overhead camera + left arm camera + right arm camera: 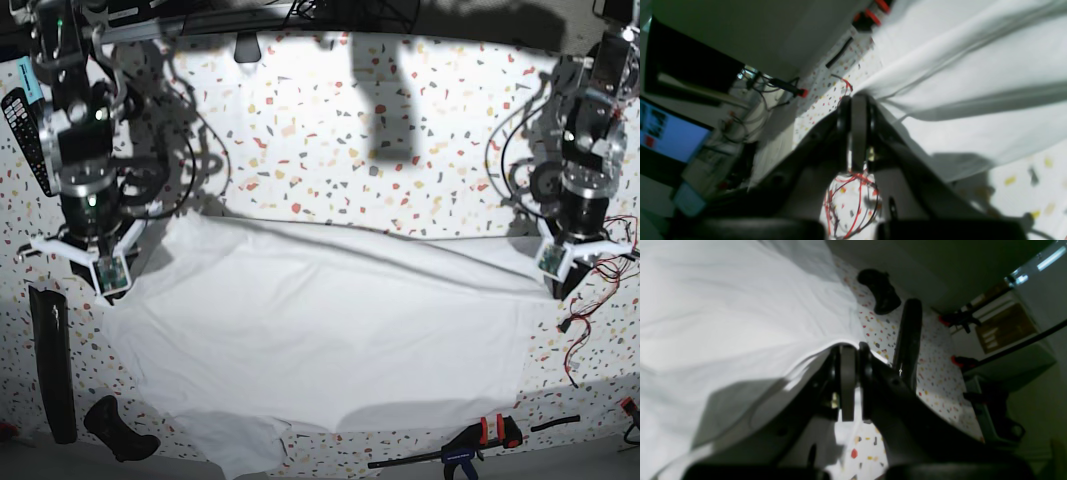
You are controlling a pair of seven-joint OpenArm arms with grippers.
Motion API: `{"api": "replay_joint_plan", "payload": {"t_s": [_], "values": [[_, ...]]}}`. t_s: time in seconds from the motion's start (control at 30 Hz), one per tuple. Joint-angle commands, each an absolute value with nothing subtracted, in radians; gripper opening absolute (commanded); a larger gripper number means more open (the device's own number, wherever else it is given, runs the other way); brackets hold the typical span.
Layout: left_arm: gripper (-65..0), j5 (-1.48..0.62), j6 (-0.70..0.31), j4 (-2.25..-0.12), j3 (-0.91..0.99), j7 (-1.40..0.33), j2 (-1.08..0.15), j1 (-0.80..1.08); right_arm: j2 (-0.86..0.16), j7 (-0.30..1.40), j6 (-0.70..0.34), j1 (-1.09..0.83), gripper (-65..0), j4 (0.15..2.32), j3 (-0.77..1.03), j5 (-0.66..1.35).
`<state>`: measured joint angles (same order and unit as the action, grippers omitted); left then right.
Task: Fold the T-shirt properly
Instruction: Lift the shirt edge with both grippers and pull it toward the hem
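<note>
1. The large plain white soft cotton T-shirt (320,330) is seen spread across the speckled terrazzo-patterned desk (330,150), taking up most of its near half, with one edge raised between the two arms and the rest lying on the surface.
2. The left pincer (857,100) is shown pressed together on a gathered corner of the cloth; in the base view it (558,275) sits at the shirt's edge on that view's right.
3. The right pincer (848,348) is likewise pressed together, with a hemmed edge of the fabric pinched between its pads; in the base view it (105,275) is at the opposite edge.
4. The step in hand is judged to be a stretch-and-lift of one long edge, held at both ends, as the start of a fold; no finished fold can be seen, so the task is judged to be at an early stage.
5. For the next move, both held corners would probably need to be carried together across the cloth at an even height, so that the edge stays taut and lands parallel to the far edge.
6. A wrinkled flap at the near edge may need smoothing.
7. No containers are visible. Loose items are noted at the desk's margins, among them a black-and-orange bar clamp (465,440) and a black remote control (22,120).
</note>
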<state>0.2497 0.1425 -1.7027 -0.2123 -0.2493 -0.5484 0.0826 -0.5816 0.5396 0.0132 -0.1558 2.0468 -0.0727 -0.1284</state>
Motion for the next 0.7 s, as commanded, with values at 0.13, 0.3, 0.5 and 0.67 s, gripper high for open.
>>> {"api": "replay_joint_plan", "payload": {"t_s": [0.13, 0.3, 0.5, 0.67], "values": [[-65.0, 0.155, 0.164, -1.720, -0.205, -0.289, -0.558, 0.010, -0.598, 0.498, -0.062, -0.035, -65.0, 1.927, -0.066, -0.098], [-65.0, 0.144, 0.164, -1.715, -0.205, -0.318, -0.537, 0.003, -0.599, 0.494, -0.120, 0.051, -65.0, 1.865, -0.066, -0.023], [-65.0, 0.136, 0.164, -1.710, -0.205, -0.319, -0.491, 0.002, -0.599, 0.495, -0.276, 0.142, -65.0, 1.865, -0.075, 0.094], [-65.0, 0.136, 0.164, -1.709, -0.205, -0.345, -0.460, 0.003, -0.622, 0.495, -0.281, 0.176, -65.0, 1.859, -0.171, 0.081]]}}
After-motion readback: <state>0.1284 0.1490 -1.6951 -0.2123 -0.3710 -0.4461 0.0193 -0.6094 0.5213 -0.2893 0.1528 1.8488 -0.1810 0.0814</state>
